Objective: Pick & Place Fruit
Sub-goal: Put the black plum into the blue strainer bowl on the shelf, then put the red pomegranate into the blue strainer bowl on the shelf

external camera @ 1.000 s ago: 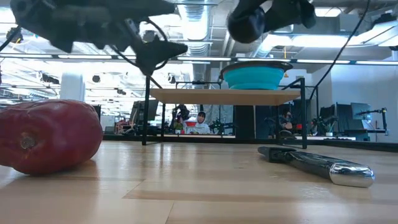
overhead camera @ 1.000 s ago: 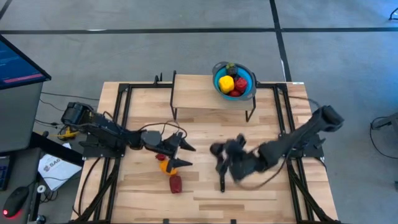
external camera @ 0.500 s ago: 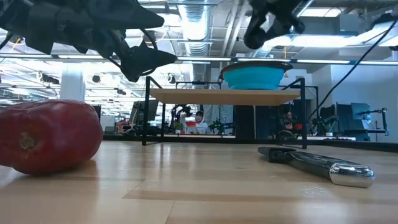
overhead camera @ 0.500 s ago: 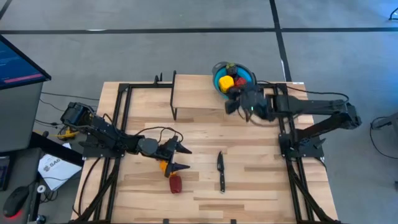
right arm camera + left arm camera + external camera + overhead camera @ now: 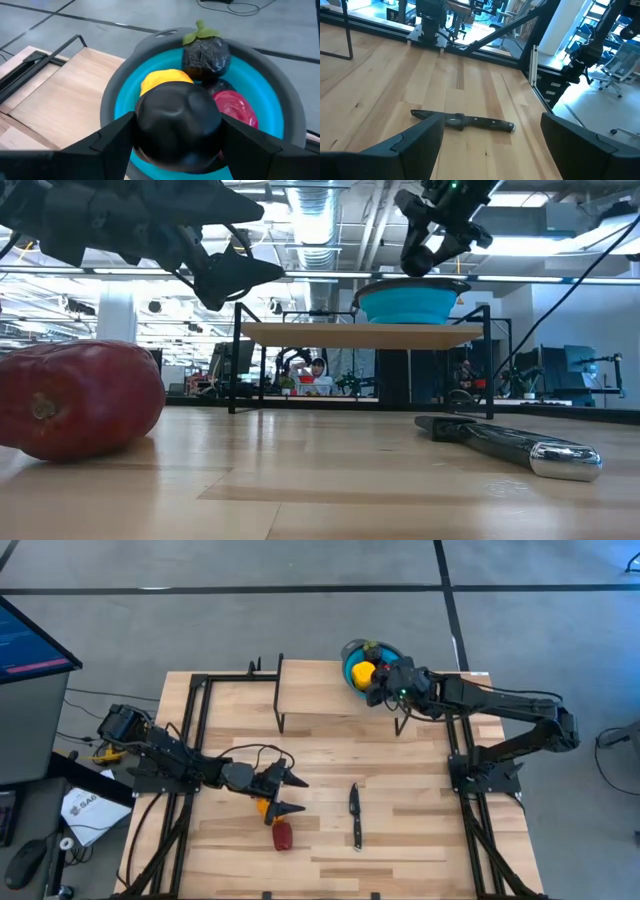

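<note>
While the right gripper [image 5: 177, 131] hangs directly above the blue bowl [image 5: 352, 675], its jaws pinch a dark rounded fruit [image 5: 177, 120] between them, as the right wrist view shows. The bowl sits on a small raised wooden shelf [image 5: 320, 690] at the far edge of the tabletop [image 5: 420, 830]. Inside the bowl lie a yellow fruit [image 5: 162, 80], a red fruit [image 5: 235, 107] and a dark purple fruit with a green leafy top [image 5: 206, 55]. In the low view the right gripper [image 5: 425, 250] shows just over the bowl's grey rim [image 5: 412, 284].

The left gripper [image 5: 290, 792] hovers low over the near-left part of the tabletop with its jaws spread and nothing between them. Just beside and partly under it lies an orange fruit [image 5: 263, 806], and a red fruit [image 5: 282, 834] lies on the wood a little nearer the front edge. The low view shows that red piece [image 5: 80, 398] large and close on the wood, with the left gripper [image 5: 235, 275] above it.

A black-handled knife [image 5: 355, 817] lies flat on the tabletop, well apart from both grippers, between the red fruit and the right arm's base. The left wrist view sees the knife [image 5: 462, 121] lying crosswise ahead of the spread fingers [image 5: 415, 142].
</note>
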Controlling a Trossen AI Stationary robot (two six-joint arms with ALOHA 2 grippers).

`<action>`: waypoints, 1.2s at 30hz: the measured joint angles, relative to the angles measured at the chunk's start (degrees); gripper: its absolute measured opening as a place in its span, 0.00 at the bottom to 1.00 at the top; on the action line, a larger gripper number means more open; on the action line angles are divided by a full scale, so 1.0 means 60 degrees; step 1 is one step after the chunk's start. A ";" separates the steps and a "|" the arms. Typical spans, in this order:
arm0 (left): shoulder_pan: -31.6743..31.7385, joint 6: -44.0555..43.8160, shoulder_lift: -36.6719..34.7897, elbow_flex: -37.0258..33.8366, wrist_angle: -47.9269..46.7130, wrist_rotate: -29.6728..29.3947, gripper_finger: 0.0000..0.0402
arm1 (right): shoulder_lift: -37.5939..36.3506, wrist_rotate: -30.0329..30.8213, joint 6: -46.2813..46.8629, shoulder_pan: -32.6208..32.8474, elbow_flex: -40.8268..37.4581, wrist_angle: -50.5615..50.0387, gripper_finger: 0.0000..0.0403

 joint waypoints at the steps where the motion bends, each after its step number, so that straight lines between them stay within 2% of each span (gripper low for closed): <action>1: 0.0000 0.0002 0.0000 0.0000 0.0000 -0.0001 0.81 | 0.0000 0.0000 0.0000 0.0003 0.0000 -0.0023 0.64; 14: -0.0004 -0.0014 0.0000 0.0000 0.0080 0.0012 0.81 | 0.0003 -0.0004 0.0036 -0.0119 0.0000 -0.0459 0.66; 21: 0.0000 -0.0036 0.0000 0.0000 0.0084 0.0041 0.81 | 0.0003 -0.0433 0.0007 -0.0427 0.0000 -0.0653 0.78; 26: 0.0000 -0.0105 0.0000 0.0000 0.0084 0.0041 0.81 | 0.0002 -0.0165 -0.0154 -0.0455 -0.0001 -0.0593 0.85; 30: -0.0056 -0.0103 0.0000 0.0000 0.0084 0.0029 0.81 | -0.0088 0.0485 -0.0485 0.0102 -0.0007 -0.0216 0.87; 36: -0.0339 0.0876 -0.0631 0.0004 -0.0139 0.0002 0.81 | 0.0155 0.1455 -0.0952 0.2175 -0.0038 0.0680 0.84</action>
